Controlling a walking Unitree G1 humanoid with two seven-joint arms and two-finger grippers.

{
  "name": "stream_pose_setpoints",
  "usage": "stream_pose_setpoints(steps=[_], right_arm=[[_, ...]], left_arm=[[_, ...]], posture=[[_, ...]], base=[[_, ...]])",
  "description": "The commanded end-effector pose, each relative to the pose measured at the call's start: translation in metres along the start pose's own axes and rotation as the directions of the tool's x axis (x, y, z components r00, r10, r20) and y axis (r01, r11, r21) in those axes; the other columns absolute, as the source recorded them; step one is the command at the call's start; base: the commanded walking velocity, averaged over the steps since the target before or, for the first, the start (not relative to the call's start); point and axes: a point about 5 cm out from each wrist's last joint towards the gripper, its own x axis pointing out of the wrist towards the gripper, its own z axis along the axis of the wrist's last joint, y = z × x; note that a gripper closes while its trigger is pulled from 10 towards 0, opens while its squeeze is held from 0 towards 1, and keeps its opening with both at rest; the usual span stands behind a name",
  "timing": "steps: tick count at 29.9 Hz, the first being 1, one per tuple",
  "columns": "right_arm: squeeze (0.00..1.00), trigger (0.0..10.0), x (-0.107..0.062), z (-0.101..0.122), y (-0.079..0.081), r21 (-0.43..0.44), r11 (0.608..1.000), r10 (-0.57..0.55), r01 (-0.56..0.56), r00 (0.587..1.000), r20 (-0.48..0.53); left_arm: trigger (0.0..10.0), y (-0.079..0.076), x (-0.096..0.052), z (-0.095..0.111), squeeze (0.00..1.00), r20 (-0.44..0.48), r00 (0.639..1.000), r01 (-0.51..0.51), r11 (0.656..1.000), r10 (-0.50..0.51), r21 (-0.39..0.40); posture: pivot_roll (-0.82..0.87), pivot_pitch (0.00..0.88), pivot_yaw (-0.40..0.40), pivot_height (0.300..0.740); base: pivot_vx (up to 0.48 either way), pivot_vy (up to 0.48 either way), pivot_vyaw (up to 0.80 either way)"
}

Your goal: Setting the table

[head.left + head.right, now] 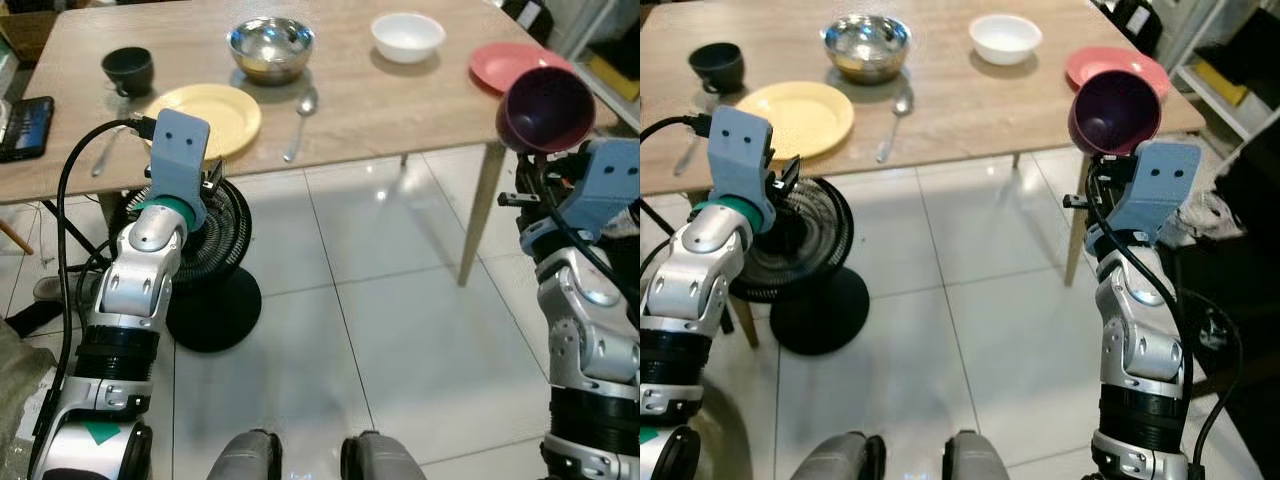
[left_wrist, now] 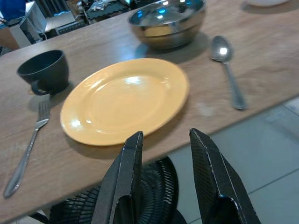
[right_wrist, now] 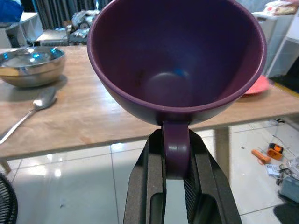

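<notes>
Your R gripper (image 3: 175, 186) pinches the purple cup (image 3: 177, 60) by its handle only, held off the table's (image 1: 400, 120) edge near the pink plate (image 1: 500, 62) — it could swivel or slip. L gripper (image 2: 166, 158) (fingers apart, empty) hovers by the yellow plate (image 2: 124, 100).

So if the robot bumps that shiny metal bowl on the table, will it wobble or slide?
The metal bowl would probably slide: its polished steel looks slick on the smooth wooden table. It likely rocks a little too, since its sides curve down to a small base. It looks thin and empty, so probably light.
</notes>
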Motion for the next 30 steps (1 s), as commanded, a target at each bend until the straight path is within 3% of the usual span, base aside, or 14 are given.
stream_pose_setpoints(steps=[1, 16, 30], right_arm=[[0.00, 10.0, -0.001, 0.003, -0.001, -0.003, 1.000, -0.005, 0.005, 1.000, 0.016], [0.00, 10.0, 0.001, 0.005, -0.012, 0.021, 0.996, -0.092, 0.091, 0.995, 0.027], [0.00, 10.0, 0.003, 0.005, -0.011, 0.020, 0.996, -0.083, 0.083, 0.996, 0.028]], left_arm=[[10.0, 0.002, 0.000, -0.004, 0.00, -0.018, 1.000, -0.007, 1.000, 0.007, 0.012], [10.0, 0.001, 0.000, -0.004, 0.00, -0.017, 1.000, 0.002, 1.000, -0.001, 0.020], [10.0, -0.006, -0.001, -0.001, 0.00, 0.003, 0.999, 0.037, 0.999, -0.037, 0.031]], posture=[[0.02, 0.049, 0.057, 0.740], [0.03, 0.052, 0.057, 0.740], [0.03, 0.039, 0.054, 0.740]], base=[[0.480, 0.000, 0.00], [0.475, 0.000, 0.00], [0.018, 0.000, 0.00]])
